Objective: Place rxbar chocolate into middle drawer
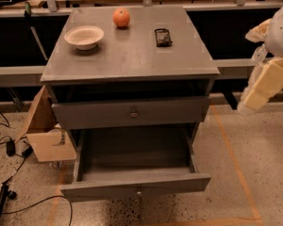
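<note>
The rxbar chocolate (163, 36), a small black bar, lies flat on the grey cabinet top (132, 55), right of centre toward the back. The middle drawer (137, 187) is pulled open below; its inside (134, 152) holds nothing that I can see. Its small knob (138, 191) shows on the front. The knobbed front above it (132, 112) is closed. My gripper (254, 95) is on the pale arm at the right edge, off to the side of the cabinet, well apart from the bar and higher than the cabinet top.
A white bowl (84, 36) and an orange round fruit (121, 18) sit on the cabinet top, left of the bar. A cardboard box (42, 135) stands on the floor left of the cabinet. Cables (9, 149) lie on the floor at the left.
</note>
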Motion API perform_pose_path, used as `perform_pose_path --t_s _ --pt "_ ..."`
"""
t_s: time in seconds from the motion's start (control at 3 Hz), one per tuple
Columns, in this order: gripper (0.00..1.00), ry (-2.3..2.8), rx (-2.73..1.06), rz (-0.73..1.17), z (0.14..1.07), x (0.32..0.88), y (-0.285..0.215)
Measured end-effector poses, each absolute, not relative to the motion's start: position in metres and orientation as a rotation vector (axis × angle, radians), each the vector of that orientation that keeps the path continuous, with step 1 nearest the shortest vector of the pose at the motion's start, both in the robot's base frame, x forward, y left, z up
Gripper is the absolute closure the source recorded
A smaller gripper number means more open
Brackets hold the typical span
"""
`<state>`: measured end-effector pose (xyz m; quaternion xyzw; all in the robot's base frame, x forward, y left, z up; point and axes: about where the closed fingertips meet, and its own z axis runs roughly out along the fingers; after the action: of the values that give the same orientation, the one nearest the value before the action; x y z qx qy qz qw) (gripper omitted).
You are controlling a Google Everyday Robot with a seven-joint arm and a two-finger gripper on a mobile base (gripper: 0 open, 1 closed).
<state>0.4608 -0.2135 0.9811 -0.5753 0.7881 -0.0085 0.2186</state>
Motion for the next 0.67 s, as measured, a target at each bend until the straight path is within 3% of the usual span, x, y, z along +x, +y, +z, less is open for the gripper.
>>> perform_pose_path --t_s 0.67 --pt "0.00 1.959 -1.068 0.277 0.993 0.583 -0.216"
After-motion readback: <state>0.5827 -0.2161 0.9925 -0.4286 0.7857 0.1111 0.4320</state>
